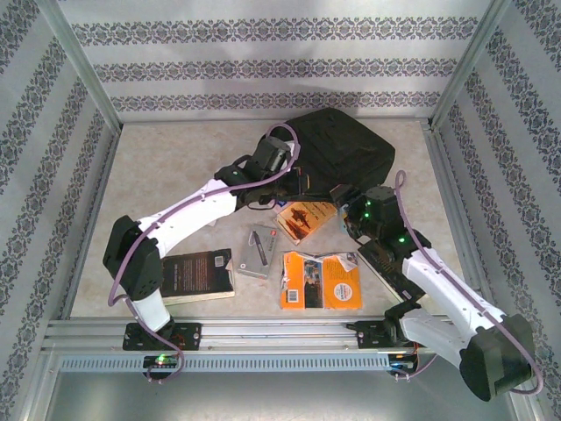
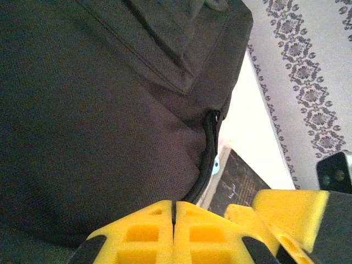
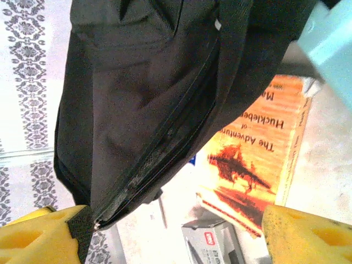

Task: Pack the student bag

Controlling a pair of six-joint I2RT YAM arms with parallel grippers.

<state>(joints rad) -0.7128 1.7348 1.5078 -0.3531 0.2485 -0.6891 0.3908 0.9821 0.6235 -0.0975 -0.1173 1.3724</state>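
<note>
Beside the student bag (image 1: 346, 145) lies an orange book (image 1: 305, 219).

On the table (image 1: 175, 167) lie a dark book (image 1: 197, 274), a grey case (image 1: 255, 252), an orange book (image 1: 321, 281) and a Huckleberry Finn paperback (image 1: 305, 219).

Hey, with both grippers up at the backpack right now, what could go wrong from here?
The left gripper is shut right against the student bag, and the open right gripper is close beside it, so their fingers could knock together.
The Huckleberry Finn book lies at the bag's edge, so tugging the fabric may shove it aside.
</note>
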